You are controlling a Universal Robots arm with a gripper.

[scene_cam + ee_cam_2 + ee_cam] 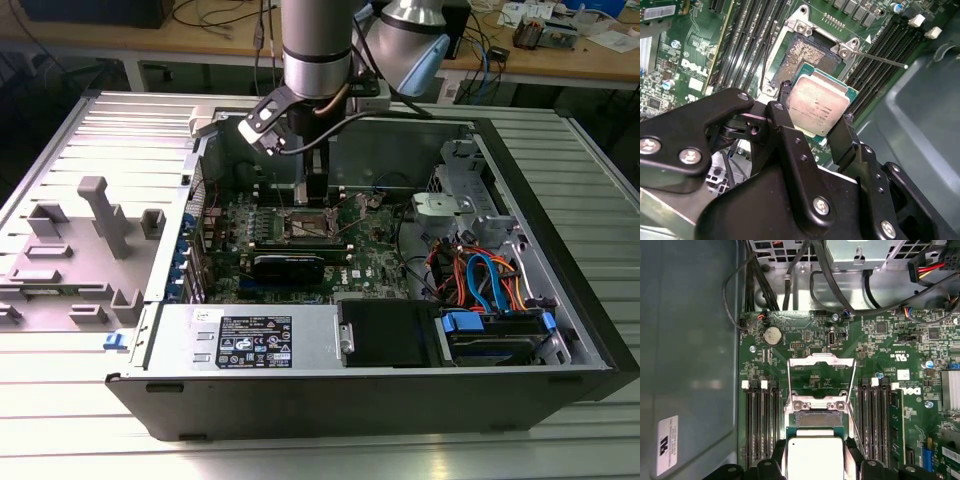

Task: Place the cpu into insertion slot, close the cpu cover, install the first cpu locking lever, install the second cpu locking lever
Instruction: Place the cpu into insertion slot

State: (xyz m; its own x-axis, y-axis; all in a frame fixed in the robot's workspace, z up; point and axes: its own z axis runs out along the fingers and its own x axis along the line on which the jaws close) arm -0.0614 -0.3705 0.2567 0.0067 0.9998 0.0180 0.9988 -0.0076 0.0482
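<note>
Step one, placing: my black two-fingered gripper (816,107) clamps the small square silver-topped cpu (819,102), partly over the silver-rimmed, dark-centred insertion slot (807,55), apparently unseated. Thin silver cpu cover (821,358) stands open. Seating, I judge, wants edges squared, gentle lowering.

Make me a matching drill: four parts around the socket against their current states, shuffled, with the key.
Column one:
1. cpu
2. insertion slot
3. cpu cover
4. gripper

Column two:
A. flipped open
B. uncovered, no chip seated
C. shut on the chip
D. gripped, not yet seated

Pairs: 1-D, 2-B, 3-A, 4-C
</note>
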